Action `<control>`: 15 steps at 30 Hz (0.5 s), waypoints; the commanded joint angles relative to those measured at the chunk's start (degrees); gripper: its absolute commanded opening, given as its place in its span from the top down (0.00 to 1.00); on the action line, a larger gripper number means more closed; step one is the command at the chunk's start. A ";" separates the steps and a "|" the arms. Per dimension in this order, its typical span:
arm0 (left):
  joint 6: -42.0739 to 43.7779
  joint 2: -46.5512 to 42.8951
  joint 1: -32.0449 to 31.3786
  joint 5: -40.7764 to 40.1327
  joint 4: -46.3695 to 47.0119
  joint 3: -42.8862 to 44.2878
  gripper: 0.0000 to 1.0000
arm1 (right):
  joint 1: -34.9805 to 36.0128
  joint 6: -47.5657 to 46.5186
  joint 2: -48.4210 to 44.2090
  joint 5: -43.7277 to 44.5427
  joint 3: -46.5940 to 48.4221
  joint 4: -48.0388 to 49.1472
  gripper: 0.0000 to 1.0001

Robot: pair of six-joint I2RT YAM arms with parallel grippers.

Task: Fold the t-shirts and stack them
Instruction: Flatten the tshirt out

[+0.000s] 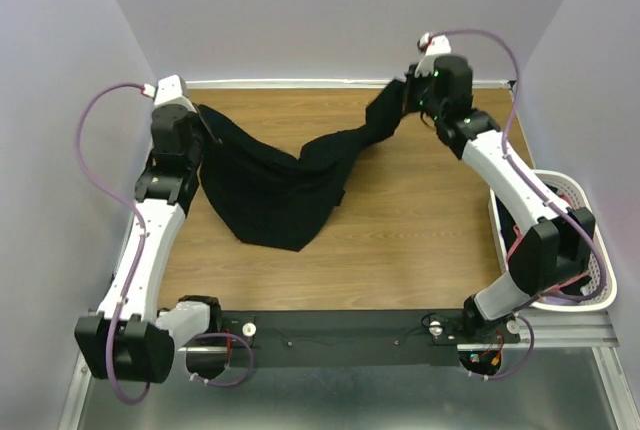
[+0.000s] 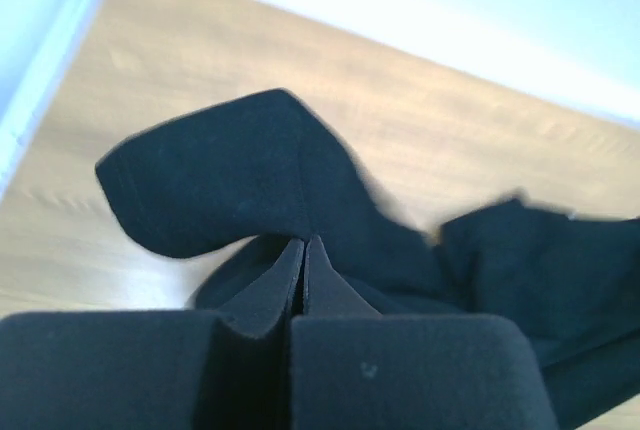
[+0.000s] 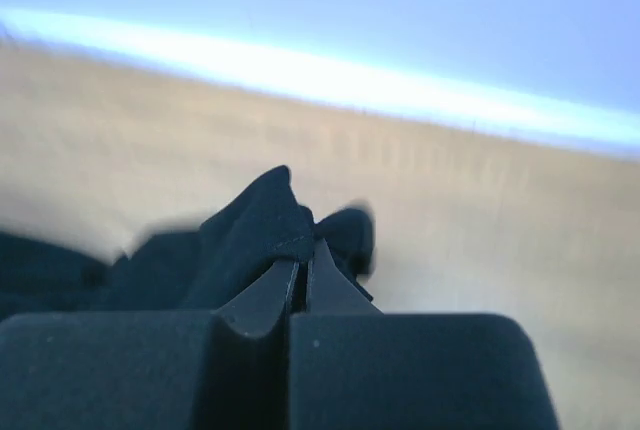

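Observation:
A large black t-shirt (image 1: 275, 185) hangs between my two arms over the wooden table (image 1: 420, 230). Its middle sags down onto the wood. My left gripper (image 1: 207, 122) is at the far left and is shut on one edge of the shirt (image 2: 250, 180); the jaws are pressed together with cloth bunched at their tips (image 2: 303, 242). At the far right, my right gripper (image 1: 408, 100) is shut on the other end of the shirt (image 3: 255, 225), a stitched hem pinched at its tips (image 3: 303, 255). Some salmon-red cloth is in view in the basket.
A white mesh basket (image 1: 575, 240) stands off the table's right edge, partly behind the right arm. A white wall runs along the table's far edge (image 1: 300, 82). A black rail (image 1: 340, 335) with both arm bases crosses the near edge.

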 commanded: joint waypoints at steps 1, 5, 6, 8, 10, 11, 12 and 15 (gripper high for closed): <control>0.29 -6.15 0.52 1.82 -5.86 6.30 1.00 | -0.19 -3.85 0.96 1.26 14.13 -0.59 0.99; -0.59 -9.40 0.43 6.32 -9.21 10.34 1.00 | -0.11 -3.33 3.87 -0.51 23.28 -0.85 0.99; -0.24 -10.63 0.43 5.88 -10.17 12.00 1.00 | -0.19 -3.67 4.22 0.11 24.42 -0.85 0.99; 0.64 -11.51 0.43 3.69 -10.96 14.47 1.00 | -0.19 -4.03 4.31 1.94 25.93 -0.77 0.99; 1.52 -11.87 0.43 1.75 -12.28 15.88 1.00 | -0.19 -4.38 2.57 3.18 24.54 -0.77 0.99; 1.78 -11.87 0.43 1.14 -12.55 16.41 1.00 | -0.19 -4.29 1.51 3.80 23.65 -0.68 0.99; 1.78 -12.30 0.43 0.61 -12.55 16.94 1.00 | -0.19 -4.38 0.46 5.37 22.34 -0.77 0.99; 2.05 -13.27 0.43 -1.85 -10.45 16.33 1.00 | -0.11 -7.27 -4.64 9.23 17.25 -0.59 0.99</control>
